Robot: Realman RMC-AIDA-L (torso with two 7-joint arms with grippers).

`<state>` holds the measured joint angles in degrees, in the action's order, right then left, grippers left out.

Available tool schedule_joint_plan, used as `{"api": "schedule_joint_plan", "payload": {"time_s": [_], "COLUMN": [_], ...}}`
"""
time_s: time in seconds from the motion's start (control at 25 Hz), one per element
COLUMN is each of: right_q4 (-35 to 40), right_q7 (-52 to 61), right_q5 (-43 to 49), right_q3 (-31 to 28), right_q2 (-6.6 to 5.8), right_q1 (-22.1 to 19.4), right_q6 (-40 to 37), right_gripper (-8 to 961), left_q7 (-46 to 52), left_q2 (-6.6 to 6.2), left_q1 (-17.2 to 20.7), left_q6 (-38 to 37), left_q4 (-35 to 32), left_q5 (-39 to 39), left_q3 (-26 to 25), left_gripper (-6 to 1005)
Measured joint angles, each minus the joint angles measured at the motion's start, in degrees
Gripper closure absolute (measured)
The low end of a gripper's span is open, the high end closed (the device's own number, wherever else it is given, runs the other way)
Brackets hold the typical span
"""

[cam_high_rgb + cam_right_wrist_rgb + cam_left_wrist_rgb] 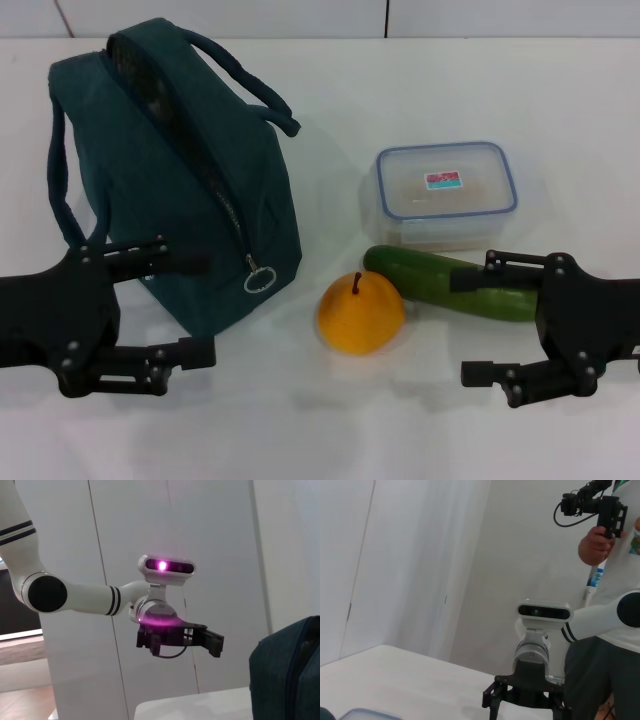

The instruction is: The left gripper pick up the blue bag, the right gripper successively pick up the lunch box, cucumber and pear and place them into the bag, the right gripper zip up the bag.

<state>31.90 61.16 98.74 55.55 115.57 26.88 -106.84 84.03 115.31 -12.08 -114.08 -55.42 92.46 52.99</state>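
The blue bag [180, 190] stands upright at the left of the white table, its ring-pull zipper [259, 280] at the near end. My left gripper [210, 308] is open just in front of the bag's near lower corner, with nothing held. The lunch box [445, 195] sits at centre right, the cucumber [440, 280] lies in front of it, and the pear [361, 313] rests by the cucumber's left end. My right gripper [462, 328] is open at the lower right, its upper finger over the cucumber. The right wrist view shows the bag [290, 670] and the left gripper [216, 644].
A white wall runs behind the table [430, 90]. In the left wrist view a person [607, 630] stands beyond the right arm holding a camera rig [595, 505], and a corner of the lunch box [367, 713] shows at the picture's edge.
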Motion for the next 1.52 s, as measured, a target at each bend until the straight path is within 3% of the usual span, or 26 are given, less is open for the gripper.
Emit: {"api": "schedule_joint_plan", "payload": {"time_s": [0.52, 0.64, 0.76, 0.84, 1.0, 1.12, 1.28, 1.52], "right_q4": [0.0, 0.0, 0.11, 0.36, 0.5, 0.53, 0.55, 0.6], "right_q7": [-0.08, -0.08, -0.08, -0.08, -0.01, 0.14, 0.23, 0.05], "right_q5": [-0.76, -0.96, -1.26, -1.71, -4.03, -5.19, -5.28, -5.15], "right_q3": [-0.42, -0.46, -0.46, -0.45, -0.44, -0.63, -1.39, -3.27], "right_q2": [-0.06, -0.14, -0.18, -0.18, -0.28, -0.39, -0.6, -0.85], "right_q1": [-0.14, -0.1, 0.01, 0.04, -0.18, -0.45, -0.57, -0.61], "right_q6": [-0.02, 0.15, 0.48, 0.47, 0.64, 1.04, 2.08, 2.59], "right_gripper": [96, 95, 95, 95, 95, 95, 95, 96], "left_q7": [0.19, 2.17, 7.68, 11.54, 19.78, 28.96, 43.09, 61.25], "left_q2": [0.21, 0.26, 0.56, 0.09, -1.12, -1.95, -2.61, -1.65], "left_q1": [-1.11, -2.15, -6.5, -8.94, -11.02, -11.39, -11.29, -9.62], "left_q6": [0.0, 0.64, 5.01, 9.86, 20.57, 25.7, 25.25, 20.34], "left_q4": [-0.05, 0.09, 2.58, 4.74, 4.99, 0.7, -7.97, -23.95], "left_q5": [-2.0, -6.61, -6.93, -5.17, -0.01, 7.24, 17.9, 24.2], "left_q3": [-0.55, -5.05, -15.74, -21.43, -26.09, -26.06, -25.33, -18.01], "left_gripper": [140, 140, 140, 140, 140, 140, 140, 141]}}
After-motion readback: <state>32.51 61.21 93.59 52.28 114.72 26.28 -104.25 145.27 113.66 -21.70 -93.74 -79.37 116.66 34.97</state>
